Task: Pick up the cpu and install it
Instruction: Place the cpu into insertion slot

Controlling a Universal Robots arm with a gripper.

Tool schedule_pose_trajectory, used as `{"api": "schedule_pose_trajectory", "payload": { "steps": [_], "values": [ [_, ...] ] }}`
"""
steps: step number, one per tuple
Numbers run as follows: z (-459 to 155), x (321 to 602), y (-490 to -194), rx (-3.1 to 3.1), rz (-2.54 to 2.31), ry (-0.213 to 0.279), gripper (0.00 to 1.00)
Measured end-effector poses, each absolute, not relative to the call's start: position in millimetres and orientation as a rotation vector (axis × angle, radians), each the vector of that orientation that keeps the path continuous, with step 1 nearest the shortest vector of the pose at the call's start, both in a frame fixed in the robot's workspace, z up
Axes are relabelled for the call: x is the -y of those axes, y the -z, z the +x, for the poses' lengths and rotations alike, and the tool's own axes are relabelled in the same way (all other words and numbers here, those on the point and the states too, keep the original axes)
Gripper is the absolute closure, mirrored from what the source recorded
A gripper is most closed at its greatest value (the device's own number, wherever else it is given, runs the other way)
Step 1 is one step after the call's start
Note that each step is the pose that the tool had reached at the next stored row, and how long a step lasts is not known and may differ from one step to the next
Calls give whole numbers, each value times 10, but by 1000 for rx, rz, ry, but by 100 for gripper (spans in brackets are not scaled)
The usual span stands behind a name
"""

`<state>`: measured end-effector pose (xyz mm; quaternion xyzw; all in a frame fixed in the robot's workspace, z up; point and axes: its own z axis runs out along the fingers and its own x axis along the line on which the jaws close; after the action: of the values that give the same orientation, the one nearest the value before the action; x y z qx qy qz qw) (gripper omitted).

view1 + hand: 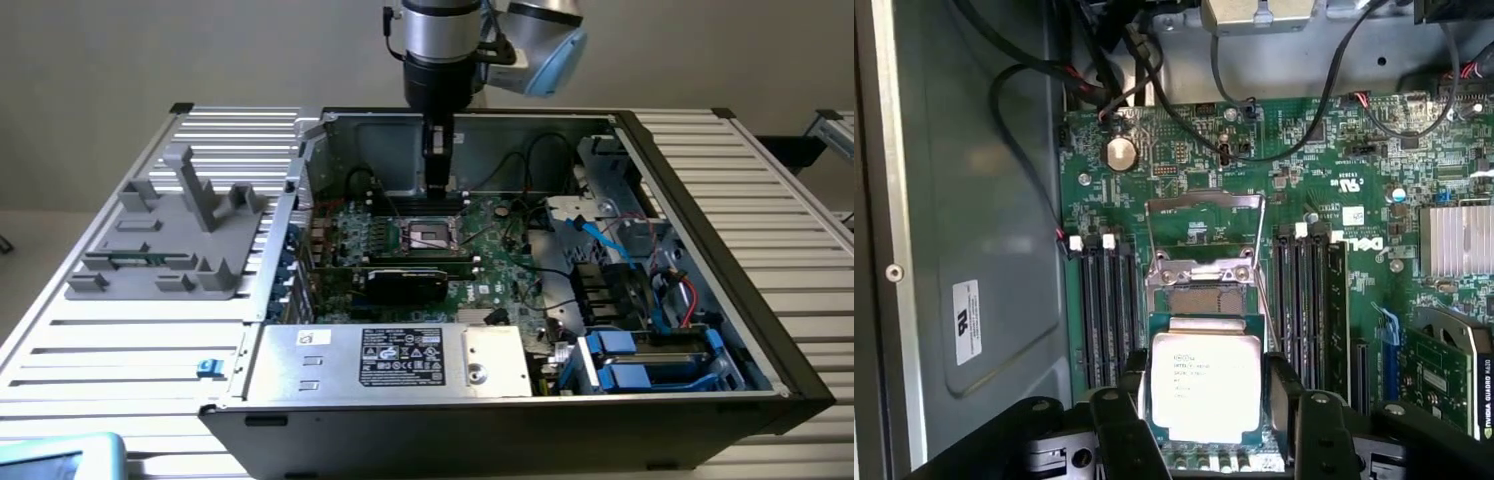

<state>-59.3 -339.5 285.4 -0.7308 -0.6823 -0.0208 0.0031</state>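
Wrist view shows the cpu [1206, 385] between the two black fingers [1116, 428] of the gripper [1204, 415]. The jaws stand rather wide and are closed on two opposite edges of the cpu. I judge that it is held and hangs in the air, with its shiny metal top turned to the camera.

Under the gripper, partly covered by the cpu, lies the socket [1199, 300]. It is open, and its metal frame [1204, 222] is swung up on the side away from the fingers. Rows of memory slots [1104, 310] run on both sides of the socket.

In the exterior view the gripper [438, 182] hangs straight down inside the computer case [727, 190], above the green board [514, 255] and near the socket [430, 236]. I cannot tell if the cpu is exactly over the socket.

Several things could go wrong from here. The grip is only on thin edges, so the cpu may slip or tilt. If it comes down tilted, shifted or turned the wrong way, it may bend the fine contacts of the socket. A finger may also hit the raised frame or the slots beside it.
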Motion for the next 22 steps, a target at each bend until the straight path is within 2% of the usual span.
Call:
{"api": "schedule_pose_trajectory", "payload": {
  "steps": [22],
  "values": [
    [-652,3519,-2549,2078,-2339,70,44]
  ]
}}
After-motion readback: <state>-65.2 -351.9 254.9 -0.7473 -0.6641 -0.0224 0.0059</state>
